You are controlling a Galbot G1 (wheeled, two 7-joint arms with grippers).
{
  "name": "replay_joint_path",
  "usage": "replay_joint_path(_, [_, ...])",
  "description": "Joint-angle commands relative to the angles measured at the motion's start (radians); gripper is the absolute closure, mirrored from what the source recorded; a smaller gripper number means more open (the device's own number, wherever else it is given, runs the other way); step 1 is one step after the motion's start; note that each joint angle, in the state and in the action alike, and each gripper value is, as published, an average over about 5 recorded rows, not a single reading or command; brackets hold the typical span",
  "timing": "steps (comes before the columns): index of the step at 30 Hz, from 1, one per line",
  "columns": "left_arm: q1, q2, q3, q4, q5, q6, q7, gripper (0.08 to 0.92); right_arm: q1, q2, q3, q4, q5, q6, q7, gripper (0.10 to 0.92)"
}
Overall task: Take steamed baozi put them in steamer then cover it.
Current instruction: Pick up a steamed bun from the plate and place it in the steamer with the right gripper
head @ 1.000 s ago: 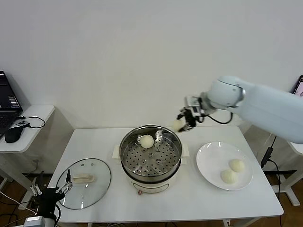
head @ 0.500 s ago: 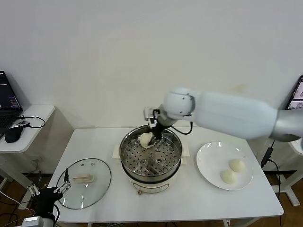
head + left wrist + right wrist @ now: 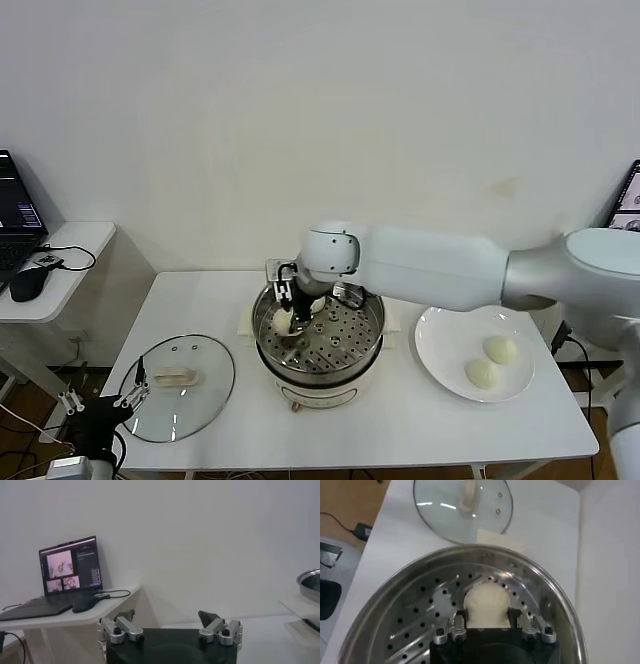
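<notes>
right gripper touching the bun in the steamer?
Touching. The right wrist view shows the right gripper with both fingers pressed against the sides of the bun over the steamer tray.

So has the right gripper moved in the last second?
Yes. The right gripper swung from above the table between steel steamer and white plate to the steamer's left side, low over its tray.

Head overview; right wrist above steamer (image 3: 555, 600)
</notes>
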Motion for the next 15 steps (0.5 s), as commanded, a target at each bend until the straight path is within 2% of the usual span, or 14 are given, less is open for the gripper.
replay_joint_path(1, [-0.005, 0.001, 0.001, 0.003, -0.002, -0.001, 0.000, 0.177, -0.029, 0.046, -0.001, -0.043, -0.009, -0.011, 0.013, 0.480])
replay_joint_path(8, [-0.011, 0.003, 0.009, 0.002, -0.001, 0.001, 0.000, 0.177, 0.025, -0.001, 0.019, -0.001, -0.014, -0.008, -0.023, 0.306])
replay_joint_path(12, [-0.014, 0.008, 0.010, -0.005, -0.002, 0.005, 0.000, 0.177, 0.112, -0.104, 0.038, 0.059, -0.059, 0.041, -0.159, 0.219])
replay_joint_path(15, [-0.014, 0.016, 0.007, -0.012, -0.005, 0.010, 0.001, 0.177, 0.168, -0.217, 0.046, 0.111, -0.117, 0.102, -0.255, 0.205])
